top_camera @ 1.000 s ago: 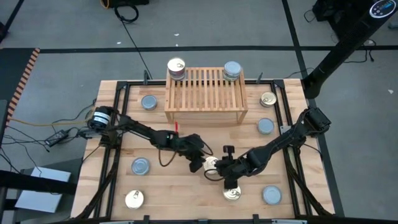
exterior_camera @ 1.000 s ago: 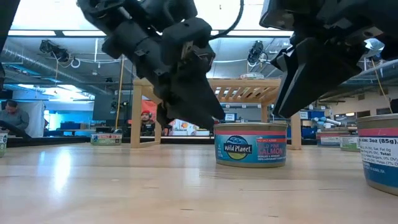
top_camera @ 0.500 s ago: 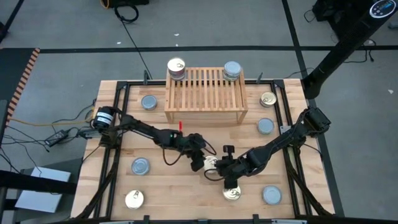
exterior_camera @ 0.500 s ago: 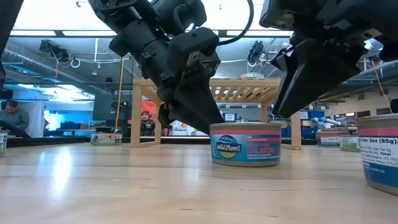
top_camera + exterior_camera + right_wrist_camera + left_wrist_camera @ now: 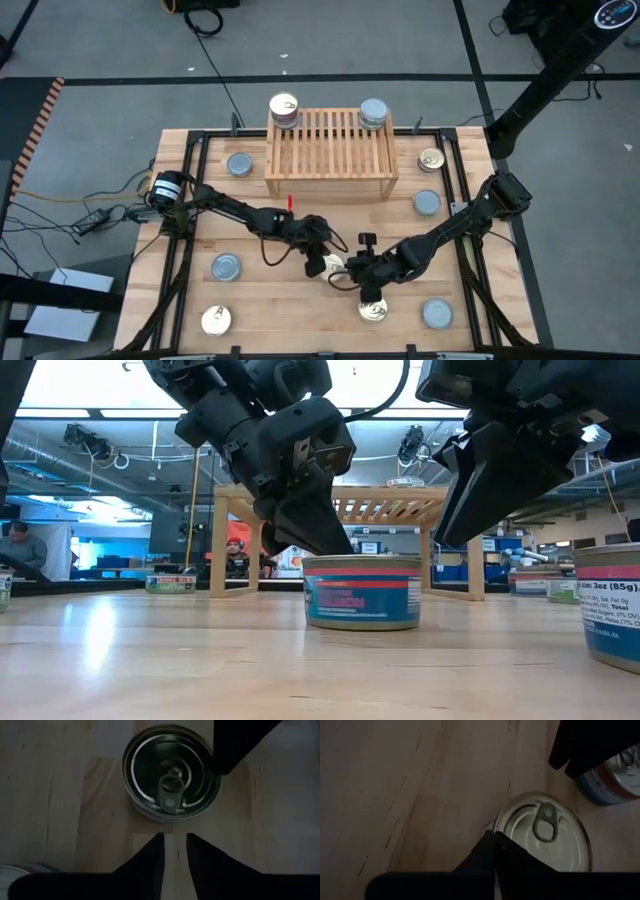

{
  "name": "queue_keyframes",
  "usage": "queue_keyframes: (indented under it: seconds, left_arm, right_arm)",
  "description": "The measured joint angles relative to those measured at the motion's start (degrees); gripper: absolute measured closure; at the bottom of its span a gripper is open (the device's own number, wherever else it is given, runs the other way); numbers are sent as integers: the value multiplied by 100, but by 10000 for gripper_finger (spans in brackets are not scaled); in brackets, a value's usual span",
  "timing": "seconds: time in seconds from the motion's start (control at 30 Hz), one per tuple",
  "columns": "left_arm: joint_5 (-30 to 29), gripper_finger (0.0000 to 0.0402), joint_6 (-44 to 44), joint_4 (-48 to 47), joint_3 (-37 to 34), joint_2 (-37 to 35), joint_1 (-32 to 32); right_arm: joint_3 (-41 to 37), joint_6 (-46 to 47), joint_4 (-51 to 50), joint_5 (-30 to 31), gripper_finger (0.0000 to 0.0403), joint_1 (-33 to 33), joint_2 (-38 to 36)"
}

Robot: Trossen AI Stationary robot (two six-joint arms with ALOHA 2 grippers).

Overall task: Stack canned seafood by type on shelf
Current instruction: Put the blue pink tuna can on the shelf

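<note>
I am looking down on a plank table (image 5: pixel 250 300) where I am working with both my claws near the middle of the front half. My left claw (image 5: pixel 320 262) is pinched fully shut with nothing in it. Its joined fingertips (image 5: pixel 495 854) are pressing against the side of a short round tin (image 5: pixel 335 265) with a ring-pull top, which is standing upright on the wood. My right claw (image 5: pixel 352 272) is hovering just beside the same tin on the other side. Its fingers (image 5: pixel 150 857) are standing slightly apart, with only bare wood showing between them.

From table height, the tin (image 5: pixel 362 592) is showing a blue and pink label. A second tin (image 5: pixel 373 312) with a gold top is sitting close by, nearer the front edge. The wooden shelf (image 5: pixel 330 155) is standing at the back of the table. It is carrying a gold-topped stack (image 5: pixel 283 108) on one rear corner and a silver-topped stack (image 5: pixel 373 112) on the other. Other tins are lying scattered around the table.
</note>
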Motion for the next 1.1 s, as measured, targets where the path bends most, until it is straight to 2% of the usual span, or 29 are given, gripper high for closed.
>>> queue_keyframes:
  seconds: [0.27,0.77,1.1]
  left_arm:
    - [-85,400,538,-572,413,35,-20]
    - [-642,401,1452,-1409,1050,-86,-171]
    - [-1585,401,1763,-1763,1061,-524,-468]
  right_arm:
    - [0,0,-28,0,311,38,-4]
    - [0,50,-73,3,311,194,-4]
    - [4,602,-460,388,311,293,-74]
